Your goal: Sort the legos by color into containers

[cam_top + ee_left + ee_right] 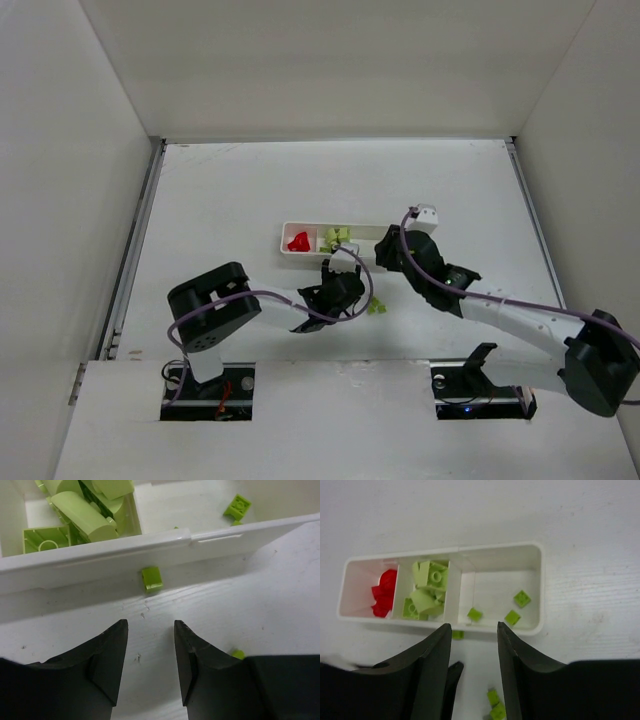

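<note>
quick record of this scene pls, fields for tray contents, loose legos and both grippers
tray: white, three compartments
one end: red legos
middle: pale yellow-green legos
other end: three brighter green legos
loose: one green lego beside the tray's outer wall; small green cluster on the table
left gripper: jaws apart, empty
right gripper: jaws apart, empty

A green lego (pixel 238 654) peeks from behind the left gripper's (pixel 150 625) right finger, mostly hidden. Ahead of it, the tray (pixel 100 565) runs off frame. Between the right gripper's (pixel 474 626) fingers, toward the palm, legos (pixel 495 707) are cut by the edge.
</note>
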Robot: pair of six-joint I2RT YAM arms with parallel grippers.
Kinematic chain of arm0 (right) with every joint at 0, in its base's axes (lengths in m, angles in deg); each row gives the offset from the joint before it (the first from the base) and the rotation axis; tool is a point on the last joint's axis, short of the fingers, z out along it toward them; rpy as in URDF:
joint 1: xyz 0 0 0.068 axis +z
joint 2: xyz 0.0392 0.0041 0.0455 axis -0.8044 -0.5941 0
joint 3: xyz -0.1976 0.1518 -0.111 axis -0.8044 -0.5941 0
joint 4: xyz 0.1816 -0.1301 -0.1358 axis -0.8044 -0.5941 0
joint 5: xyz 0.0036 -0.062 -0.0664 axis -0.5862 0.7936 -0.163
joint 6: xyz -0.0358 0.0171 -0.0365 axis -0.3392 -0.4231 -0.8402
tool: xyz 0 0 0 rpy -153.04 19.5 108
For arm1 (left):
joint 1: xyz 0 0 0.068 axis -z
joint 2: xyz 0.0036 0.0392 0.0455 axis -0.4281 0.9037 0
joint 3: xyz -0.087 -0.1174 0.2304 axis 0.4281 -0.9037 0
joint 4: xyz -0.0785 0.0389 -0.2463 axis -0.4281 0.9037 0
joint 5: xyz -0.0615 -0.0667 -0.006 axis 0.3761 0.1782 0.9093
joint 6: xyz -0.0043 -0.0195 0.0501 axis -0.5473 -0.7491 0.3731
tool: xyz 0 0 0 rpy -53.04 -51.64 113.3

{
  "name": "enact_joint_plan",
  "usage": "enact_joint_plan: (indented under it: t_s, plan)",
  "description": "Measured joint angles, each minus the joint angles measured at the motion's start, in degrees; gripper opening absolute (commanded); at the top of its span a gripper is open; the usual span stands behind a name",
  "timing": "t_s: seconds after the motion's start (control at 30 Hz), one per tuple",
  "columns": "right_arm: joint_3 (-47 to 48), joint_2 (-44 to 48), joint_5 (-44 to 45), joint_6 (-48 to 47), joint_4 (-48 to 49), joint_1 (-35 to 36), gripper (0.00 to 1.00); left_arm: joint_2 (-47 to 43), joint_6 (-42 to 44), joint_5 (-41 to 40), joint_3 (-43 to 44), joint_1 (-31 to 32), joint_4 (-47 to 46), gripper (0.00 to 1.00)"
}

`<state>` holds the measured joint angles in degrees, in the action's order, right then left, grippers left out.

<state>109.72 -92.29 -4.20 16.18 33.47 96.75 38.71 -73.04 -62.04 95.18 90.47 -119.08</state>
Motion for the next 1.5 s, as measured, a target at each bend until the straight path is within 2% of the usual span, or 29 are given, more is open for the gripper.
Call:
enact_joint_plan:
  t_s: [0.17, 0.37, 0.53, 0.6, 0.7, 0.77, 0.87, 0.97, 1.17, 1.33, 1.4, 1.5]
  plan:
    - [-7.65, 6.05, -0.22, 3.15, -0.76, 3.74, 0.46, 3.54, -0.07, -2.51, 1.84, -0.48, -1.84, 0.39]
    - [-12.07, 7.30, -0.26, 6.95, -3.15, 4.85, 0.45, 6.27, -0.09, -3.43, 3.72, -1.55, -4.72, 0.38]
    - [-12.57, 7.82, -0.26, 9.25, -4.70, 5.31, 0.35, 7.30, -0.11, -3.56, 4.31, -2.60, -5.97, 0.32]
    - [-12.57, 7.69, -0.28, 10.01, -5.88, 5.62, 0.35, 7.54, -0.15, -3.56, 4.52, -3.08, -6.19, 0.22]
    - [-12.55, 6.93, -0.44, 10.40, -7.91, 7.98, 0.39, 7.76, -0.17, -3.43, 4.66, -3.76, -6.36, 0.13]
    - [-12.39, 6.19, -0.74, 10.78, -9.57, 10.73, 0.44, 7.76, -0.15, -3.30, 4.66, -3.78, -6.43, 0.12]
    - [-11.82, 5.29, -0.94, 11.19, -11.98, 14.36, 0.46, 7.39, -0.11, -2.82, 4.50, -3.32, -6.32, 0.11]
    - [-11.30, 4.50, -0.94, 11.78, -13.73, 16.28, 0.46, 4.70, -0.13, -2.16, 2.71, -1.62, -5.51, 0.11]
    - [-10.01, 2.62, -0.55, 12.46, -15.96, 18.75, 0.37, -7.26, -0.59, -1.68, -1.20, 2.54, -1.40, 0.11]
    - [-7.48, 0.63, -0.37, 12.66, -16.50, 21.33, 0.39, -15.89, -1.40, -1.51, -1.42, 2.32, 1.07, 0.12]
    - [-6.86, -0.46, -0.37, 12.90, -16.41, 21.84, 0.43, -17.84, -1.44, -1.20, -1.42, 1.60, 1.66, 0.12]
    - [-6.69, -2.01, -0.37, 13.09, -16.41, 22.14, 0.44, -19.80, -1.44, -0.02, -1.42, 0.04, 2.64, 0.12]
